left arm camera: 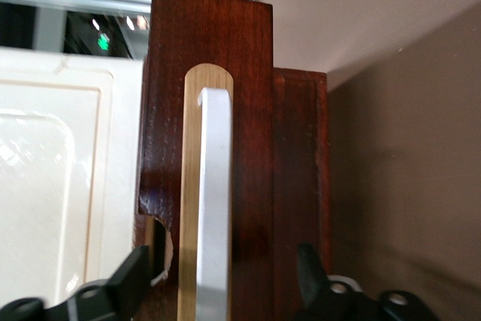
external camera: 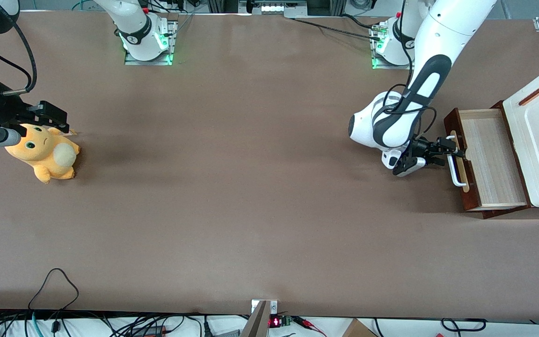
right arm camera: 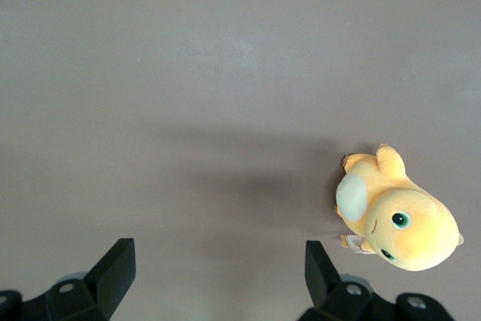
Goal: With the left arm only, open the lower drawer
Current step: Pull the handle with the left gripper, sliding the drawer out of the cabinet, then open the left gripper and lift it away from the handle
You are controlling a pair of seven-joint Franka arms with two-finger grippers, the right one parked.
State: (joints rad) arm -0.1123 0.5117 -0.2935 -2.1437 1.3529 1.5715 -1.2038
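Jaws spread wide either side of the white bar handle (left arm camera: 214, 201), not clamped on it, per the wrist view. Surface (external camera: 251, 187) holds the white cabinet (external camera: 538, 135) at the working arm's end, with the lower drawer (external camera: 487, 159) already pulled well out, plywood floor exposed. Left arm (external camera: 414, 98) reaches down to the drawer front, gripper (external camera: 452, 149) at the handle. Task looks mostly done; handle already released, next back off. Plush toy (external camera: 45, 152) sits toward the parked arm's end, irrelevant.
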